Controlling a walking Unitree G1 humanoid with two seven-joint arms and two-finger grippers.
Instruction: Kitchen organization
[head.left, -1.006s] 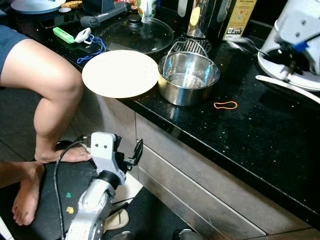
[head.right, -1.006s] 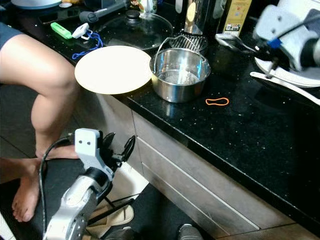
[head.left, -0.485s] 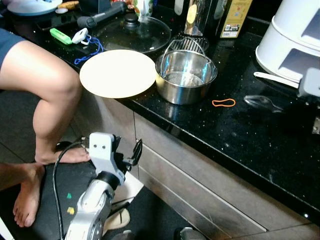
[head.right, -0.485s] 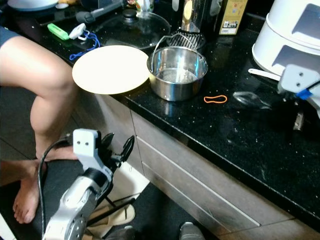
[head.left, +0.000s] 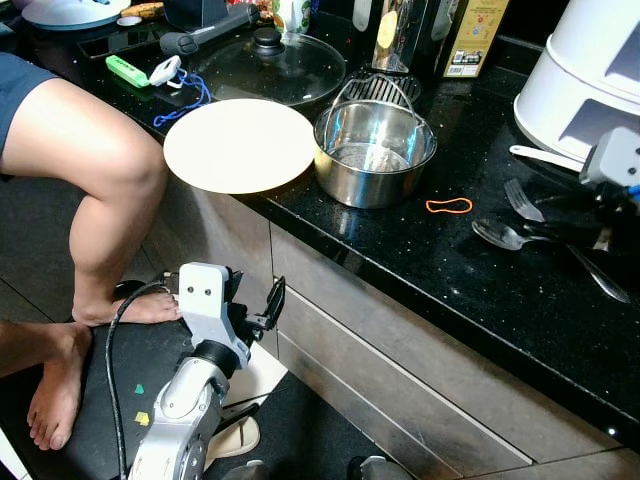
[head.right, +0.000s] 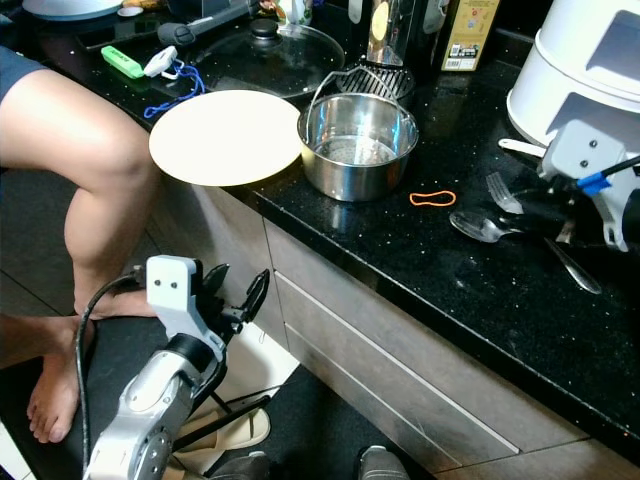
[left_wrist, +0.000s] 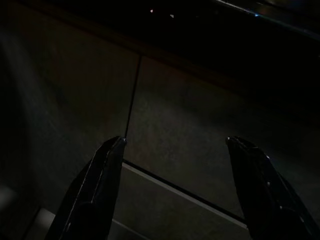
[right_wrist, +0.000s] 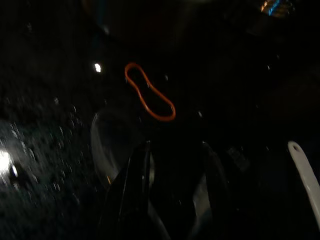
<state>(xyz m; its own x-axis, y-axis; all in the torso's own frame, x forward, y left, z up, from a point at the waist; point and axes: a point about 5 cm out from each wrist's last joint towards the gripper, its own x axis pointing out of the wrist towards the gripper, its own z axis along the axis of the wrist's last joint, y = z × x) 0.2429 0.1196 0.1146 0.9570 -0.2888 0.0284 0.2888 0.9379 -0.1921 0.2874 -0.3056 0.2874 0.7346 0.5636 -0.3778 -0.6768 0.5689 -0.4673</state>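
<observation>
Person's leg (head.left: 90, 190): bare, far left of the steel pot, against the desk's front edge; worth keeping the arms away from it.

Left claw (head.left: 262, 308): low, below the desk (head.left: 480, 290) and left of the steel pot, hanging idle before the drawer fronts; its two black fingers stand wide apart, with nothing between them.

Cream plate (head.left: 240, 145): just left of the steel pot, touching it or nearly so, part of it overhanging the desk's edge. I'd push it further in at some point.

Steel pot (head.left: 376, 153): middle of the desk, empty-looking, a glass lid (head.left: 268, 66) behind it.

Orange rubber band (head.left: 450, 207): just right of the pot, loose on the black stone.

Spoon (head.left: 500, 235) and fork (head.left: 522, 199): right of the band, lying together on the desk, handles running under the right claw.

Right claw (head.right: 552, 212): far right of the pot, down over those handles. It is open, not clamped on them.

Doing it well: probably putting the cutlery down on the desk. Let go of both handles fully before lifting the claw away, keep clear of the white appliance (head.left: 590, 70) behind, and lift level so nothing slips.
</observation>
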